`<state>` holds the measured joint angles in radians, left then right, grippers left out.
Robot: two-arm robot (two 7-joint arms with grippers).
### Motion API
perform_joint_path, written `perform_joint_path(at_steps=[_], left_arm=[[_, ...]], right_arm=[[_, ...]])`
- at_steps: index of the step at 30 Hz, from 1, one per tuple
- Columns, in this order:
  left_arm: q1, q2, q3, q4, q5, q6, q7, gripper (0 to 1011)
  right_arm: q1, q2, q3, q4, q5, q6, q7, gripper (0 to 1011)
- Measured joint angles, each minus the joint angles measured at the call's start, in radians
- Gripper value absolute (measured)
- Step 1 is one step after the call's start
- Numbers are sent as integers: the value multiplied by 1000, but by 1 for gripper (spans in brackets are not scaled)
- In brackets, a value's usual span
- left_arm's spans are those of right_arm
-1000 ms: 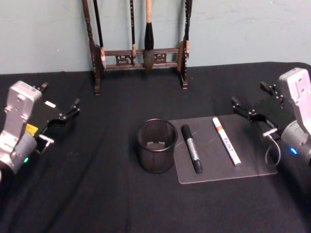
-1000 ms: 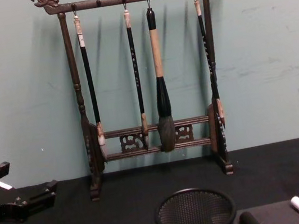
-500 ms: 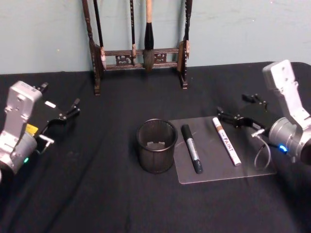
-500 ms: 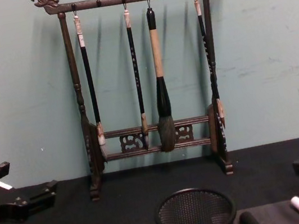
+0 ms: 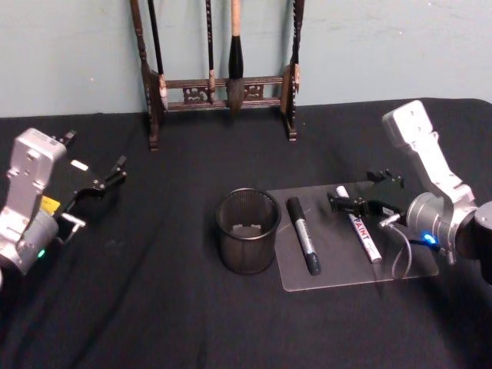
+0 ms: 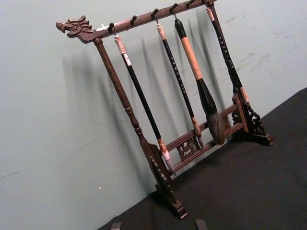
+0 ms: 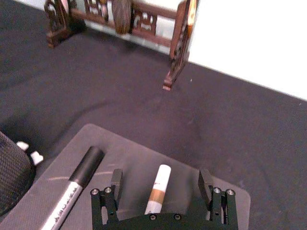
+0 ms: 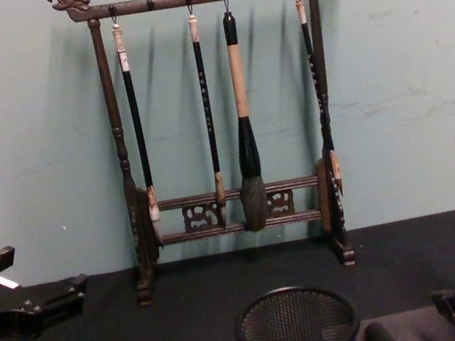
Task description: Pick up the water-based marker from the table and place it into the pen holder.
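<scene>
The water-based marker point(image 5: 367, 241) is white with a brown band and lies on a clear mat point(image 5: 338, 270). My right gripper point(image 5: 352, 192) hovers open just over its far end. The right wrist view has that marker point(image 7: 158, 188) centred between the two fingers of the right gripper point(image 7: 160, 181). The pen holder point(image 5: 247, 231), a short black mesh cup, stands upright left of the mat and shows low in the chest view point(image 8: 297, 325). My left gripper point(image 5: 96, 155) stays open at the table's left side, far from everything.
A black-capped grey marker point(image 5: 303, 235) lies on the mat between the cup and the white marker. A tall wooden brush rack point(image 5: 219, 84) with hanging brushes stands at the back against the wall. Black cloth covers the table.
My right gripper has swung left and down from the table's right edge onto the mat, ending over the white marker. The left arm and all objects stayed still.
</scene>
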<state>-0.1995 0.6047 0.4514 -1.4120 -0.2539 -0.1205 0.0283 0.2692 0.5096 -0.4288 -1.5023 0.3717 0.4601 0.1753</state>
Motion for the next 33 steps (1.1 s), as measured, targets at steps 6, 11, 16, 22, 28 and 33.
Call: perform_joint_path(at_steps=[6, 11, 16, 22, 28, 33], left_arm=[[0, 0, 0, 0, 0, 0, 0, 1001], [0, 0, 0, 0, 0, 0, 0, 1001], [0, 0, 0, 0, 0, 0, 0, 1001], [0, 0, 0, 0, 0, 0, 0, 1001], [0, 0, 0, 0, 0, 0, 0, 1001], [0, 0, 0, 0, 0, 0, 0, 1001]], right_arm=[[12, -16, -8, 23, -20, 40, 3, 1002], [16, -27, -10, 35, -34, 59, 9, 1002], [15, -34, -6, 40, -41, 65, 17, 1002], [8, -44, 5, 43, -49, 72, 24, 1002], [-1, -51, 16, 43, -56, 78, 32, 1002], [-5, -57, 23, 46, -63, 78, 40, 1002]])
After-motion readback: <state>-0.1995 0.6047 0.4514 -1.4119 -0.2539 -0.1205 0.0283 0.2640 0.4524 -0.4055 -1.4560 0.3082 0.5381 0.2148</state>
